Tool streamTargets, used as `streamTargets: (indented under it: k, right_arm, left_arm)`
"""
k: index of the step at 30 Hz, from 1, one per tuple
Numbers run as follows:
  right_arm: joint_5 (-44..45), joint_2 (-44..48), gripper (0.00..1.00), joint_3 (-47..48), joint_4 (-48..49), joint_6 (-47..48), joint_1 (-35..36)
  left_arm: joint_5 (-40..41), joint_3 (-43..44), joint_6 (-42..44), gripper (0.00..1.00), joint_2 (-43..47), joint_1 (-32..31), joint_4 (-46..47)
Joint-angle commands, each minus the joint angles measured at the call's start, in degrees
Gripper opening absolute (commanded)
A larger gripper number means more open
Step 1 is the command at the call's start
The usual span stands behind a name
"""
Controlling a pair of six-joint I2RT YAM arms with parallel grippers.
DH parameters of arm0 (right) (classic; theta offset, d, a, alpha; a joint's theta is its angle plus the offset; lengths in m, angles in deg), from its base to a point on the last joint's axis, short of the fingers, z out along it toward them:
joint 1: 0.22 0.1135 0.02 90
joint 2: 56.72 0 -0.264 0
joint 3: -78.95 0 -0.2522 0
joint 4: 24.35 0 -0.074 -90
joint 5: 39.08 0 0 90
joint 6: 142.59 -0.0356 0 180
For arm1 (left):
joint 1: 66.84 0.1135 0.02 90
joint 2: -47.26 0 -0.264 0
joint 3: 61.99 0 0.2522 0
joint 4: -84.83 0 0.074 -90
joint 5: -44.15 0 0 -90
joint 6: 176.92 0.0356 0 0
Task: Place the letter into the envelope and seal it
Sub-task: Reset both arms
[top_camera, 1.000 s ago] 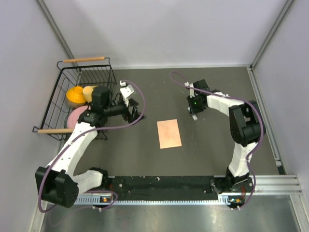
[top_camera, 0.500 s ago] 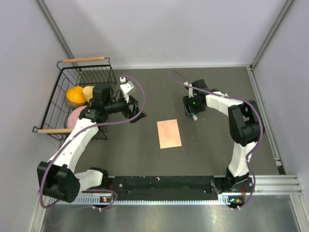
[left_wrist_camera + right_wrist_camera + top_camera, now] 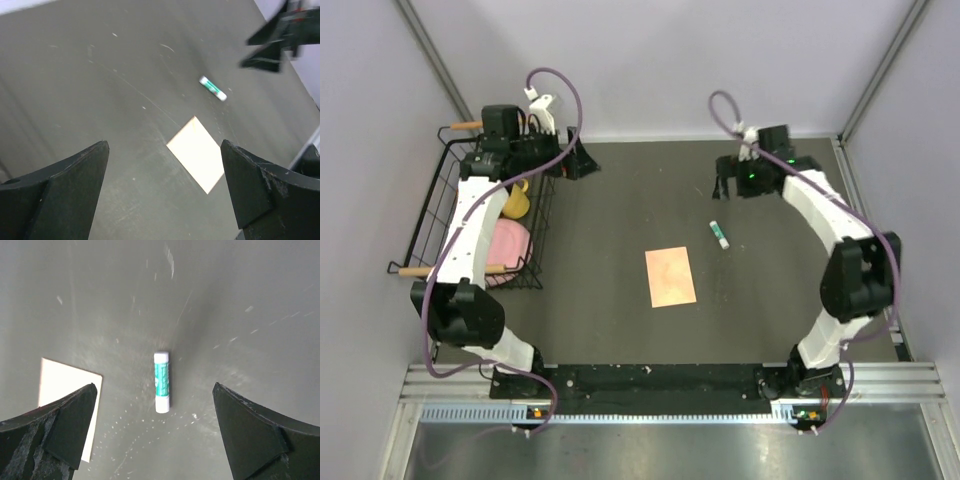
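Pale grey walls (image 3: 650,60) enclose a dark, scuffed tabletop (image 3: 620,200)

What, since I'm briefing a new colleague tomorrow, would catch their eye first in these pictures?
The peach envelope stands out most, lying flat and alone in the middle of the dark table. Just beyond it and to its right, apart from it, lies a small white-and-green glue stick. The left gripper and right gripper hang open and empty over the far part of the table, with a black wire basket at the left edge.
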Motion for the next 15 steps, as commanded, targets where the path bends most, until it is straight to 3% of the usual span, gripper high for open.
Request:
streamTargets:
  k: [1,4,9,15]
  right_arm:
    - [-7.8,12.3,0.99,5.9,-0.8,-2.4,-6.8]
    - [-10.9,17.3,0.99,1.9,-0.7,-3.6,-9.5]
    - [-9.2,28.9,0.99,-9.2,0.0,-4.1,-10.6]
    - [-8.4,38.3,0.99,-21.4,2.9,-2.6,-10.5]
  left_arm:
    - [8.8,8.9,-0.3,0.99,-2.5,1.2,-10.0]
    - [16.1,8.4,0.2,0.99,-2.1,0.6,-10.2]
    - [31.7,-2.1,0.6,0.99,2.6,-8.4,-7.5]
    - [35.4,-11.7,0.2,0.99,6.0,-13.3,-2.9]
